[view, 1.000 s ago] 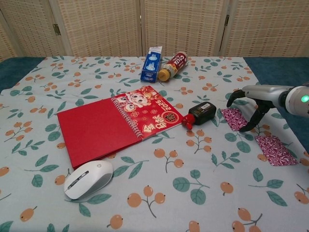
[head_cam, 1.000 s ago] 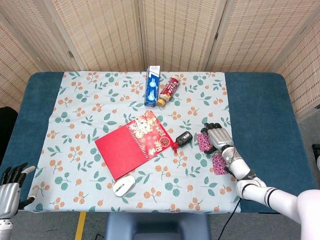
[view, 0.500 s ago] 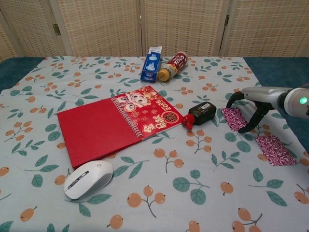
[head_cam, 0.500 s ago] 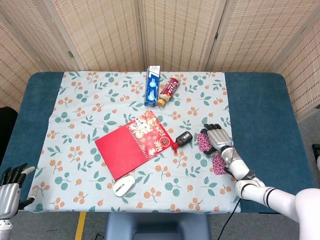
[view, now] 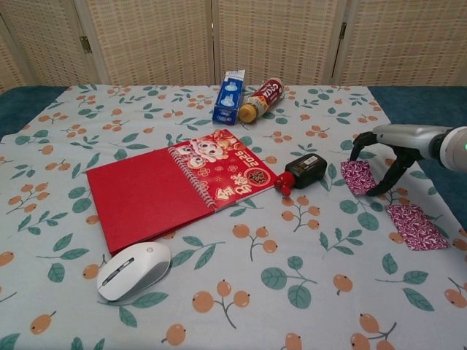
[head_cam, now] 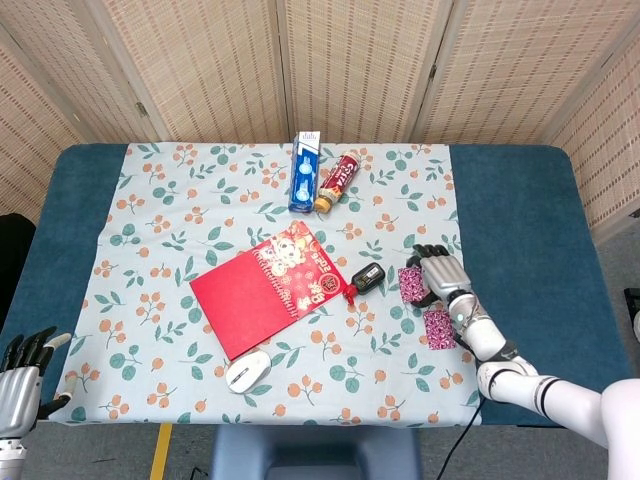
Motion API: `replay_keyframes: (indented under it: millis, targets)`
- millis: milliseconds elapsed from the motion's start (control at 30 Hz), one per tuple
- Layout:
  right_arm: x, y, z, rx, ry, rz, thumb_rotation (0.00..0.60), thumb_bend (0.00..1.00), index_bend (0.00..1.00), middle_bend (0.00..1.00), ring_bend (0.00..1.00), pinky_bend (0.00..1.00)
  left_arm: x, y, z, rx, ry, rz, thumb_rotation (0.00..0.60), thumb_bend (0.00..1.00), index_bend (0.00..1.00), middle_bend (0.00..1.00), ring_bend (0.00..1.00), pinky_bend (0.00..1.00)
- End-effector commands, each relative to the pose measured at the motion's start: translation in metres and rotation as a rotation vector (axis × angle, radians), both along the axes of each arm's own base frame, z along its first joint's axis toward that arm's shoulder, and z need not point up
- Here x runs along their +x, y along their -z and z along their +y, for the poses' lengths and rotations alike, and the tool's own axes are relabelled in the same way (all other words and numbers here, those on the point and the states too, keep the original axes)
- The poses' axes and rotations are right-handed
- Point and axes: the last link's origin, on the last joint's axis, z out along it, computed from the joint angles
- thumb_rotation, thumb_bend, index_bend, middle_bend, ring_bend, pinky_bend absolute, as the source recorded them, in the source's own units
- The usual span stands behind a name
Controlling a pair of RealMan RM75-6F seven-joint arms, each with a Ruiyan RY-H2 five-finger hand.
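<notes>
Right hand (view: 387,157) hung arched over the farther of two purple patterned packets (view: 359,177), fingers spread and curved downward, tips straddling it: one at its far edge, one at its outer near corner. Contact could be told from the chest view; the packet seemed bowed between the fingertips and moving with the hand, though whether it was lifted at all from the floral tablecloth could not be told for certain. In the head view the same hand (head_cam: 440,275) sat just right of this packet (head_cam: 411,283), the packet pinched between the fingertips.

A second purple packet (view: 415,216) lay close by on the forearm side of the hand, apart from the first. Just beyond the fingertips, inward, lay a small black bottle with a red cap (view: 303,171), then a red spiral notebook (view: 179,189). A white mouse (view: 133,270), a blue box (view: 228,98) and a red snack tube (view: 263,98) lay well away.

Left hand (head_cam: 20,375) hung off the table's near corner, fingers apart, holding nothing.

Judged step: the reach seemed finished and the grasp closed. Next move would call for lifting and carrying the thin packet, without nudging the bottle.
</notes>
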Motion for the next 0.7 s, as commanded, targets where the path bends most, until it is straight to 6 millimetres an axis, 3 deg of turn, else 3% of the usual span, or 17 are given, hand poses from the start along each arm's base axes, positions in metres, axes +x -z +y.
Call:
replay_keyframes:
  millis: [33,333,700]
  targets:
    - [0.000,-0.007,0.002,-0.013,-0.002,-0.014,0.540,0.21,0.27,0.09,0.00,0.00,0.000,0.000,0.000,0.000,0.000,0.000,0.600,0.43,0.23,0.13,0.13,0.00]
    - [-0.012,-0.039,0.044,-0.046,0.019,-0.109,0.541,0.21,0.27,0.09,0.00,0.00,0.002,0.001,0.003,-0.003,0.011,-0.003,0.600,0.43,0.23,0.13,0.13,0.00]
    - [-0.043,-0.044,0.107,-0.025,0.062,-0.144,0.538,0.21,0.27,0.09,0.00,0.00,0.008,0.004,0.010,-0.014,0.040,-0.004,0.600,0.43,0.23,0.13,0.13,0.00]
